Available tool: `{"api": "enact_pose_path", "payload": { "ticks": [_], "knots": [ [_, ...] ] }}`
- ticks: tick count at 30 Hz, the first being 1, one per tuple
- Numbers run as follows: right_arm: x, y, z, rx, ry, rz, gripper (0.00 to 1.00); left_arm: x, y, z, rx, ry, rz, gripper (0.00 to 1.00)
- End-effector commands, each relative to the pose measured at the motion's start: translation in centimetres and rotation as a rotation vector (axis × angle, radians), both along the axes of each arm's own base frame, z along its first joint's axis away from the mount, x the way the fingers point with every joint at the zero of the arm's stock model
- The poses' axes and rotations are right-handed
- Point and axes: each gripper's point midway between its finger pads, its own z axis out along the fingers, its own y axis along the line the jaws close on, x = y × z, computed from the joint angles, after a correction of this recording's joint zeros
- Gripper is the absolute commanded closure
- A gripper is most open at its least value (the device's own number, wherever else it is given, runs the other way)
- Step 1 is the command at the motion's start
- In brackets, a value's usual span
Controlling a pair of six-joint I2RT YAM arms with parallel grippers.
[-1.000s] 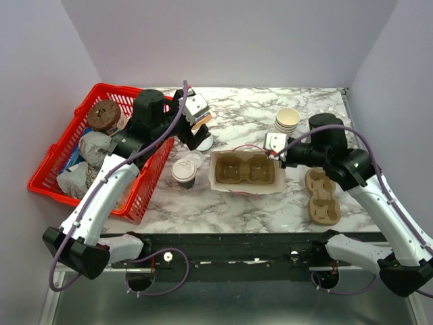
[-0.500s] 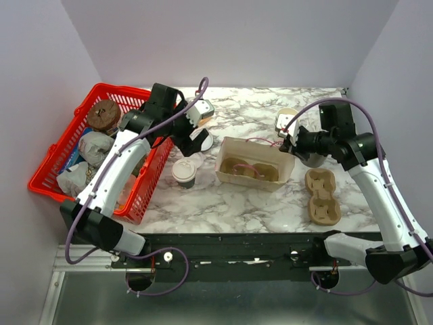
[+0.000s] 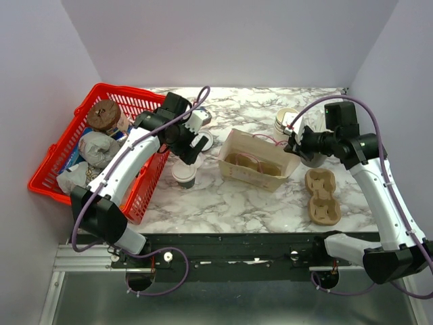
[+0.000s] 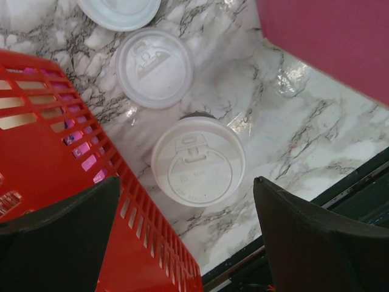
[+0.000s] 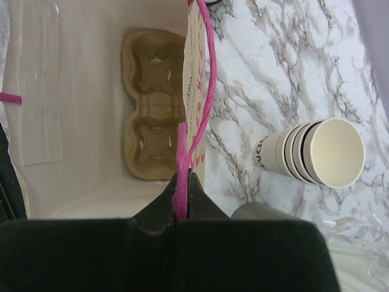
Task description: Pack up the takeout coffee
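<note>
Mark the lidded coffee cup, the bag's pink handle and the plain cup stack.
lidded coffee cup [image 4: 197, 161]: left wrist view, middle of its lid.
pink handle [image 5: 180, 152]: right wrist view, cord's thick lower end.
plain cup stack [image 5: 333, 152]: right wrist view, inside the top cup.

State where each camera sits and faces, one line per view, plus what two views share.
Top external: above and behind the robot, looking down on the marble table; left arm and right arm show.
Left wrist: on the left wrist, looking down at the takeout coffee; the open left claw frames it.
Right wrist: on the right wrist, looking down into the paper bag; right claw shut on the pink handle.
Shared: top external and left wrist both show the takeout coffee.
</note>
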Motion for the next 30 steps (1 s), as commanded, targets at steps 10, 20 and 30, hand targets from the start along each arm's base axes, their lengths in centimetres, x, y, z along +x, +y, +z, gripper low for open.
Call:
{"api": "enact_pose_path", "payload": {
  "ticks": [10, 20, 30],
  "knots": [
    [-0.9, 0.4, -0.6, 0.052, 0.062, -0.013, 1.0, -1.2, 2.0, -4.8, 0.185, 0.158, 0.06, 0.02],
    [-0.9, 1.8, 3.4, 0.16, 0.07, -0.005, 1.0, -0.9, 1.0, -4.5, 0.149, 0.171, 0.044, 0.02],
    [1.1, 1.4, -0.6, 0.099, 0.159, -0.051, 0.99, 0.0, -4.8, 4.6, -0.179, -0.205, -0.366, 0.02]
  ]
}}
